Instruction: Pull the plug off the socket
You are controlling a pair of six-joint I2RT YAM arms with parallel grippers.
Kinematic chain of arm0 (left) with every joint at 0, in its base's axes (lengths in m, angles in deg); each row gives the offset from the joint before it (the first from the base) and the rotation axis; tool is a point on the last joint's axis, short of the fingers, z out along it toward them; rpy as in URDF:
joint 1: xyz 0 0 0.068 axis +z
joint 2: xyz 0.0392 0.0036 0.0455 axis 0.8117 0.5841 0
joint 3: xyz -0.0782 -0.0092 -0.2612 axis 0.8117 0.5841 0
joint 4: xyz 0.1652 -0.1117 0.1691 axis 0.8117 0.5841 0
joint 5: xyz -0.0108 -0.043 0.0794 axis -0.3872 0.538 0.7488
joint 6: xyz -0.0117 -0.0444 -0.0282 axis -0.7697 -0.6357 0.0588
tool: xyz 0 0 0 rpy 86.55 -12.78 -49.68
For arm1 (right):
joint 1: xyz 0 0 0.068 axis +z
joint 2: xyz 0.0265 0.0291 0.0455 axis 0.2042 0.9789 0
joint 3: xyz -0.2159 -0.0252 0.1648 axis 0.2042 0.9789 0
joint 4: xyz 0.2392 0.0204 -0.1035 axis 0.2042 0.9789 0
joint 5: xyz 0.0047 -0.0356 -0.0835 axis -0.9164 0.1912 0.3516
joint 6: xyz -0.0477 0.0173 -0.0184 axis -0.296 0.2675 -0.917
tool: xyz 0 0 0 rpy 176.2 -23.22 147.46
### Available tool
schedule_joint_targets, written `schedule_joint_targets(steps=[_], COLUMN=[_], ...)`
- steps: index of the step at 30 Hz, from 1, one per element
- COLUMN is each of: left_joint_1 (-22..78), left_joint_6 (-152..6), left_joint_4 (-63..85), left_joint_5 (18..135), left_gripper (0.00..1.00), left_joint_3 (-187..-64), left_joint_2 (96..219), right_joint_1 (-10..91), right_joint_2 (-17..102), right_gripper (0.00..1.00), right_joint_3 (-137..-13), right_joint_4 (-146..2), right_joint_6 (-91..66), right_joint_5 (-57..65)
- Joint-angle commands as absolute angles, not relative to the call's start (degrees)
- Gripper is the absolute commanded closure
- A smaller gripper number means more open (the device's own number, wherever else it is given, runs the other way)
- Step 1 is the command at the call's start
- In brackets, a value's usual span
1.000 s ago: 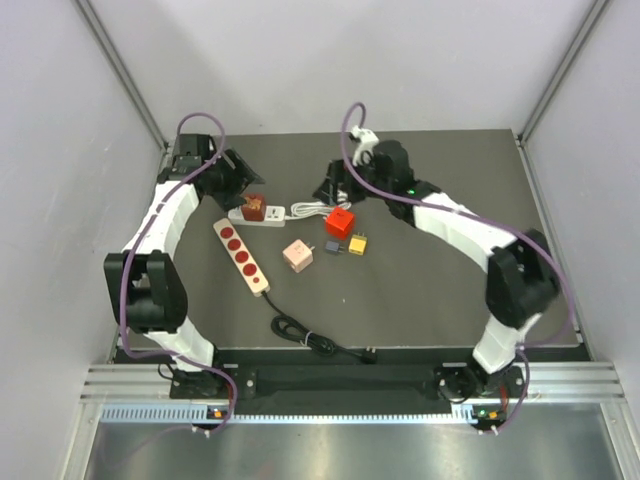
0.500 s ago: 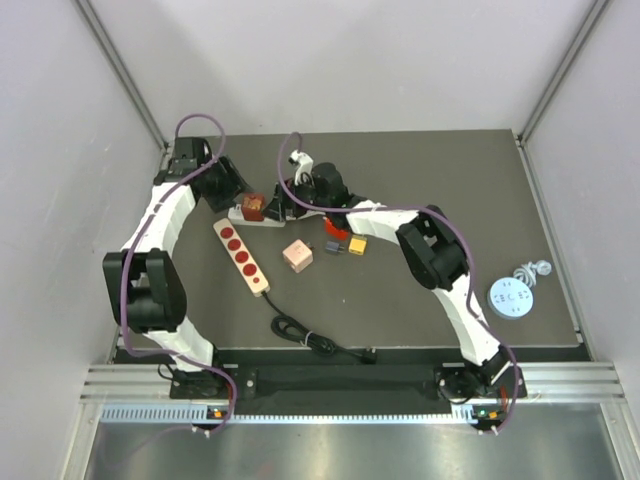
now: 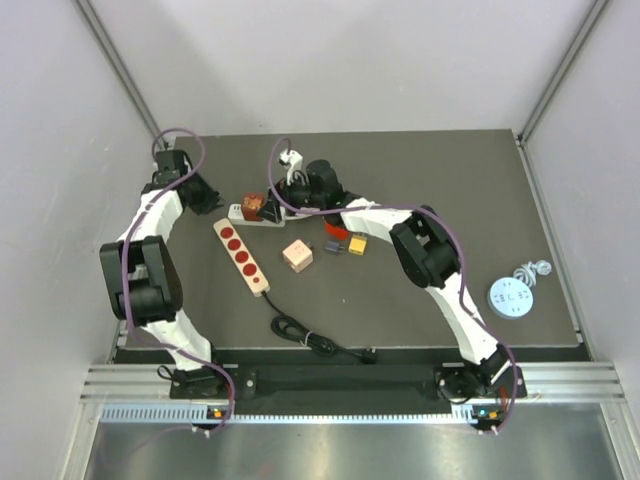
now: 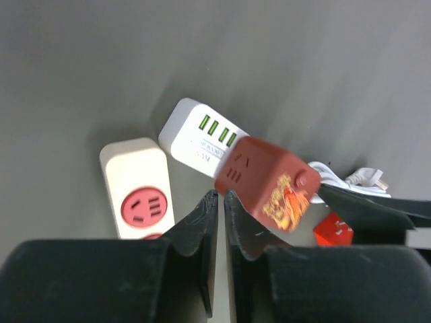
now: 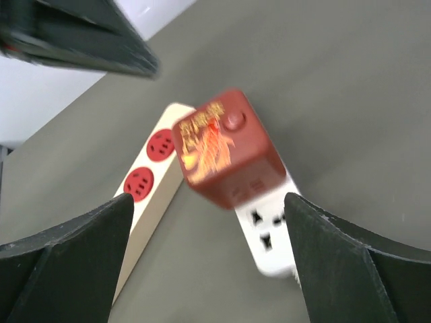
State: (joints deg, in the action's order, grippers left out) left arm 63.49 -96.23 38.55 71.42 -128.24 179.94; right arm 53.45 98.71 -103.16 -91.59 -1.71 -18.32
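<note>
The dark red cube plug (image 3: 253,205) sits on the white socket strip (image 4: 195,134) at the far left of the table (image 3: 450,180), just beyond the beige power strip (image 3: 241,256). The right gripper (image 5: 209,200) faces it with jaws spread wide, touching nothing. The left gripper (image 4: 220,202) has its jaws all but together, holding nothing. The cube looks like hard, smooth, light plastic, so I'd pinch its flat opposite sides. The strip looks light too and will likely lift with it unless pinned.
</note>
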Motion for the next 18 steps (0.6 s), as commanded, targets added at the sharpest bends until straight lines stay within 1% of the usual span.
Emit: schedule_joint_targets(steps=[1, 3, 4, 5, 13, 18], left_joint_1=[63.31, 63.31, 63.31, 63.31, 63.40, 63.84], left_joint_6=[-97.69, -98.40, -99.18, -99.45, -99.72, -99.10], left_joint_4=[33.14, 32.26, 31.91, 31.82, 30.76, 32.77], left_joint_5=[67.79, 65.85, 64.54, 62.52, 61.27, 63.55], left_gripper=[0.89, 0.91, 0.98, 1.00, 1.00, 1.00], left_joint_3=[-130.86, -131.65, -132.61, -133.05, -134.81, -134.29], left_joint_2=[183.27, 186.07, 187.22, 189.32, 194.00, 194.27], right_joint_1=[55.64, 56.25, 56.34, 56.34, 57.05, 57.13], right_joint_2=[101.55, 102.60, 103.92, 104.54, 108.32, 109.20], right_gripper=[0.08, 0.07, 0.07, 0.07, 0.10, 0.09], right_joint_3=[-109.02, -110.61, -112.97, -114.30, -122.13, -123.89], right_joint_4=[-92.03, -91.50, -90.72, -89.49, -84.65, -83.24], right_joint_6=[-7.29, -8.34, -8.26, -8.08, -8.17, -7.82], right_joint_5=[-20.55, -20.38, -20.46, -20.72, -19.50, -16.78])
